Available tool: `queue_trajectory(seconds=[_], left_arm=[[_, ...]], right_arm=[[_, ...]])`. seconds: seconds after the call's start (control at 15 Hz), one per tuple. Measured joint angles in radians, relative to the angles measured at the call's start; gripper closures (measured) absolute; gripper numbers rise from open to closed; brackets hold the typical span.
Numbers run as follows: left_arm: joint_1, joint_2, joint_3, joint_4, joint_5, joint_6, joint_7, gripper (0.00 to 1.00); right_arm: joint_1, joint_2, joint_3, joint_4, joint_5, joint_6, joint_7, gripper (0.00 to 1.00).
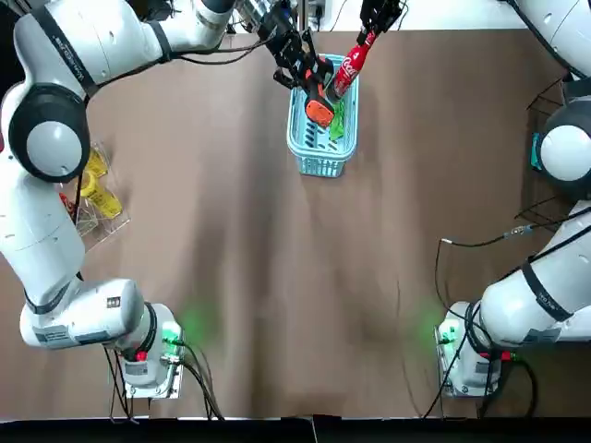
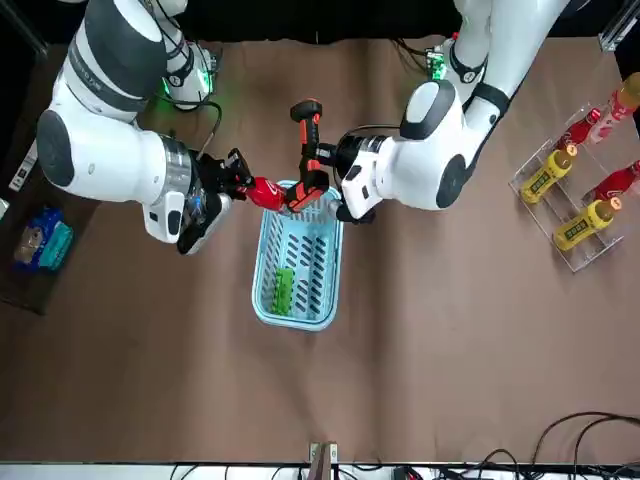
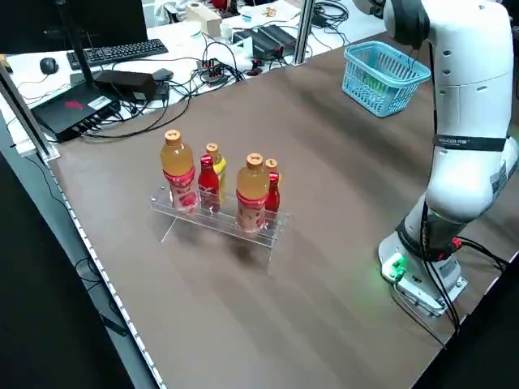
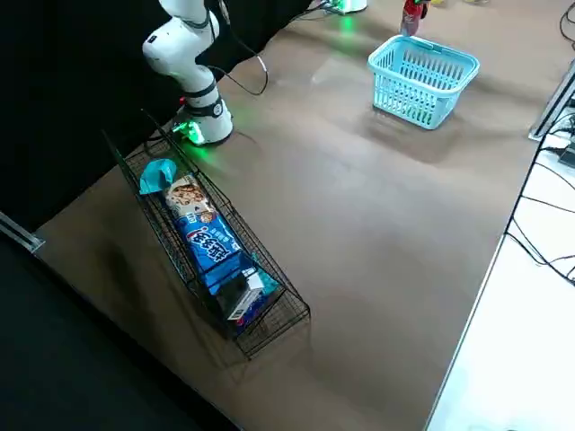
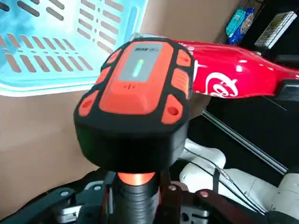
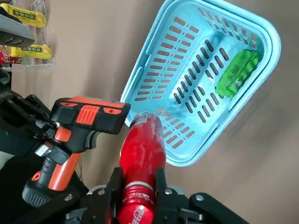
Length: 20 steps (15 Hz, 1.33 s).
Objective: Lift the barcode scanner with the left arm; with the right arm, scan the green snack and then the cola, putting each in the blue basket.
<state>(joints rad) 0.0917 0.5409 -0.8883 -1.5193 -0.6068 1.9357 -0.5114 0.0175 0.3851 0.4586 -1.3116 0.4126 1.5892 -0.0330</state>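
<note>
Hanging above the blue basket (image 1: 321,166), the barcode scanner (image 5: 140,93) is carried clear of the table (image 1: 277,277) by the left gripper (image 5: 135,200), whose fingers are clamped round the handle. The orange-and-black head is poised over the basket's open top, and a green strip can be seen lit on it in the left wrist view.

Right beside that head the cola (image 6: 142,149) is presented. The red bottle is gripped at its narrower end by the right gripper (image 6: 138,205), fingers closed on it from both sides. It is tipped well off upright, with its wider end aimed toward the scanner. Whether bottle and scanner actually touch cannot be told; in the wrist views they are seen just beside each other. Both are held in the air above the basket, the bottle over its rim on the robot's right.

Down inside, the green snack (image 6: 236,72) is already lying flat on the basket floor, toward the robot's right wall. The basket itself is set on the brown table near the middle, far out from the arm bases.

Off to the robot's left a clear rack (image 3: 212,217) of drink bottles is stood on the table. On the robot's right a wire rack (image 4: 278,319) filled with snack packets is placed. Both are well apart from the basket.
</note>
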Motion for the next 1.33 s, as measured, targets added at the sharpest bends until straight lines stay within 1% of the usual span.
queue_trajectory(seconds=[0.2, 0.73, 0.8, 1.0, 1.07, 1.2, 1.33], left_arm=[[-0.005, 0.0, 0.004, 0.001, 0.0, 0.019, 0.015, 0.63], [-0.007, 0.0, 0.005, 0.005, 0.001, 0.024, 0.023, 0.63], [-0.008, 0.0, 0.008, 0.006, 0.022, 0.025, 0.025, 0.63], [0.002, 0.0, 0.027, 0.011, 0.223, 0.02, 0.025, 0.63], [0.013, 0.0, 0.031, 0.012, 0.266, 0.01, 0.024, 0.63], [0.05, -0.001, 0.034, 0.014, 0.307, -0.023, 0.024, 0.63], [0.101, -0.001, 0.036, 0.016, 0.387, -0.07, 0.024, 0.63]], right_arm=[[0.0, 0.0, 0.001, 0.0, 0.0, -0.001, 0.0, 0.68], [0.0, 0.001, 0.001, -0.001, 0.0, -0.002, -0.001, 0.68], [0.0, 0.001, 0.001, -0.001, 0.0, -0.002, -0.001, 0.68], [0.0, 0.001, 0.001, -0.001, 0.0, -0.002, -0.001, 0.68], [0.001, 0.001, 0.001, -0.001, 0.0, -0.002, -0.001, 0.68], [0.012, 0.004, 0.001, -0.006, -0.006, 0.0, 0.003, 0.68], [0.038, 0.019, 0.001, -0.018, -0.052, 0.019, 0.037, 0.68]])
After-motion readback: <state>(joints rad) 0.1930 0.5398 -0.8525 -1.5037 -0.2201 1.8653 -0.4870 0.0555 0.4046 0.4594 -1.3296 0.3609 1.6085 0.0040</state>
